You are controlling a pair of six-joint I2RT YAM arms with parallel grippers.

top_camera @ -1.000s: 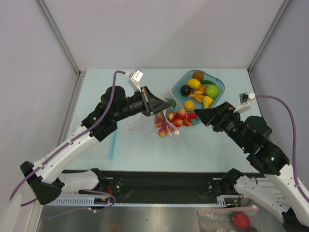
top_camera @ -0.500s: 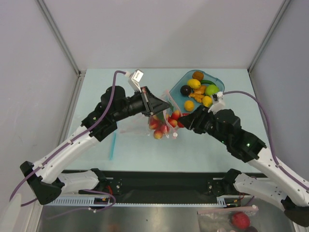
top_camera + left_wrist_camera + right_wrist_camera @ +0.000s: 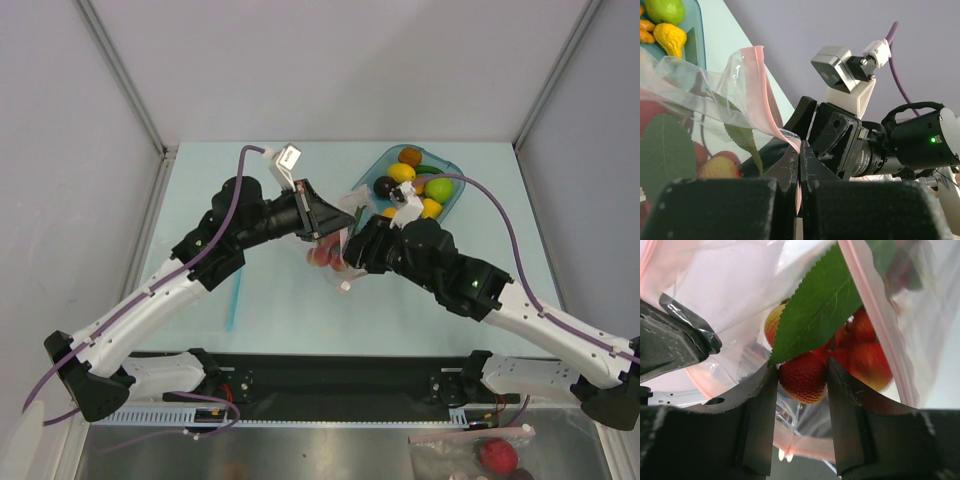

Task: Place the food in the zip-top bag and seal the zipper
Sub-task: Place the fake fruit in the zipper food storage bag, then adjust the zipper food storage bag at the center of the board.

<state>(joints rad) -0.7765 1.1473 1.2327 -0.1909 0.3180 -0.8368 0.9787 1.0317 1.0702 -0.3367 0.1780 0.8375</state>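
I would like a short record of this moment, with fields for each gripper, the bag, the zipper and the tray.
left gripper: shut on the zipper at the bag's edge
right gripper: opening around a red fruit with a green leaf, at the bag's mouth
bag: clear, mouth open
zipper: pink, not sealed
tray: holds a lemon, a plum and other pieces

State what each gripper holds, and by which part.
Left gripper pinches the clear crinkly plastic zip-top bag by its pink zipper strip. Right gripper loosens its hold on one red bumpy berry of the leafy fruit cluster across its sides.
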